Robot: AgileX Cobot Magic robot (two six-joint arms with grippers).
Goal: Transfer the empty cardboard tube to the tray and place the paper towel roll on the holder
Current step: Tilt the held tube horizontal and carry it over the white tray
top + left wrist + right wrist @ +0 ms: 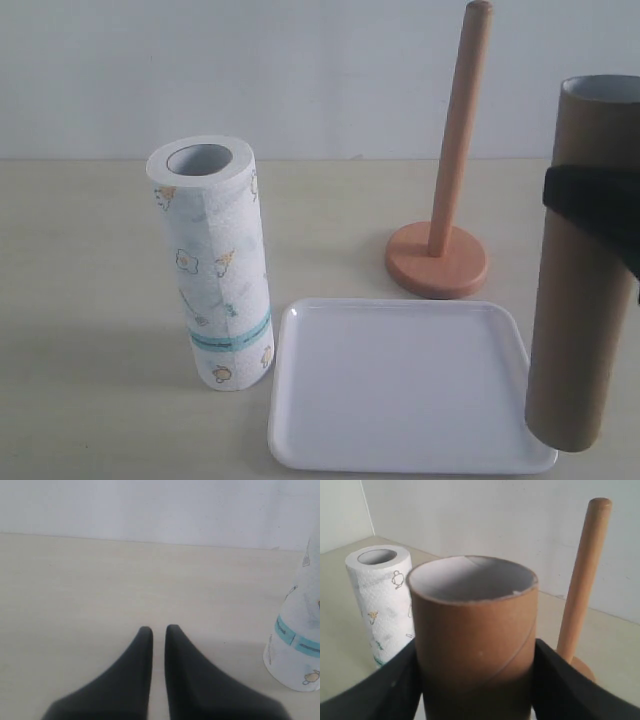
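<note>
Two grippers are working: the right gripper (477, 680) is clamping the empty cardboard tube (580, 330) upright at the tray's (400, 390) right edge. The left gripper (159, 635) is hovering with its jaws almost touching and empty. A beige table (90, 300) is meeting a white wall (300, 70). The cartoon-printed paper towel roll (215, 270) is standing left of the tray, the holder (455, 150) behind it.

tray (400, 390) corner behind tube (575, 330), roll (302, 660) cropped
</note>
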